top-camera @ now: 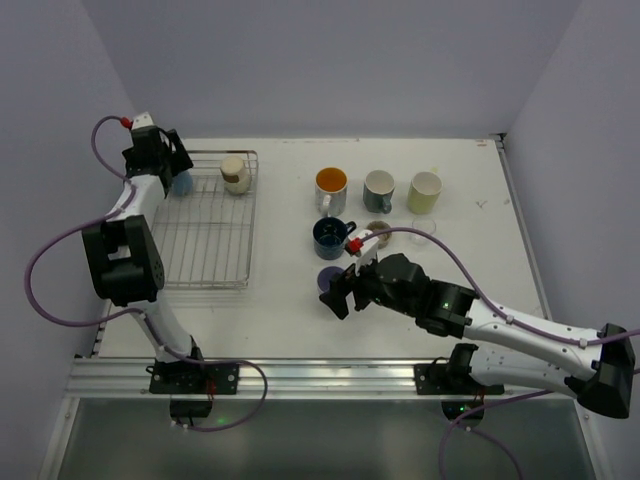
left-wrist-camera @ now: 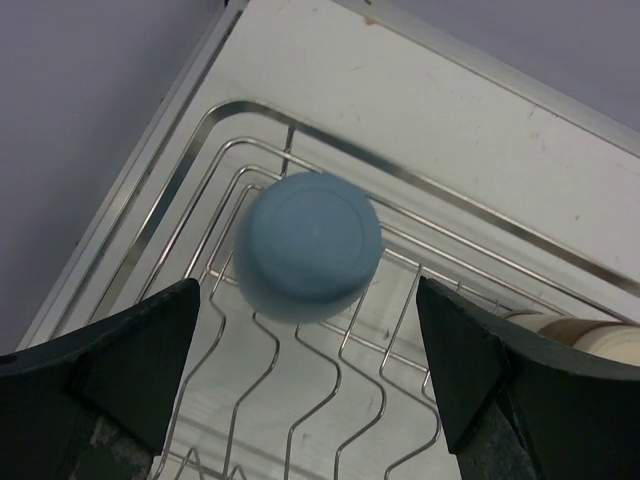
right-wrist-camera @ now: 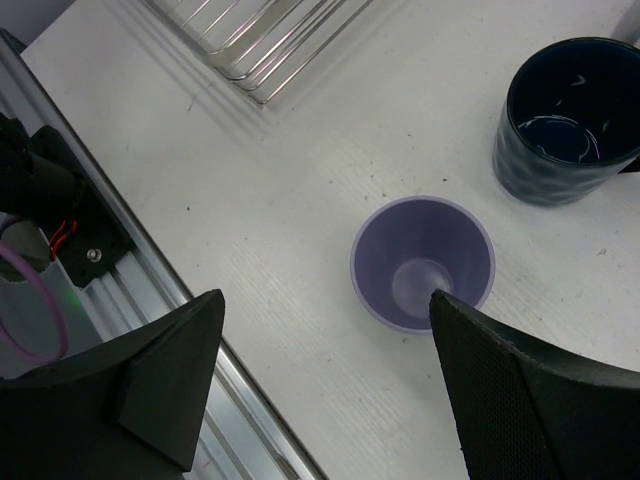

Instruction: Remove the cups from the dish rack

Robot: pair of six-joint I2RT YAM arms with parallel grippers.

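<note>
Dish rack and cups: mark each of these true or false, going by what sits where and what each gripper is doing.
1. Two cups are in the rack: the blue cup and the beige cup. True.
2. The blue cup stands mouth up. False: it is upside down, base up.
3. The right gripper is shut on the lavender cup. False: it is open, and the cup stands free on the table.
4. The navy mug stands on the table, outside the rack. True.
5. The left gripper is open over the blue cup. True.

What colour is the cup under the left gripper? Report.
Light blue cup; left wrist view shows it best.
</note>
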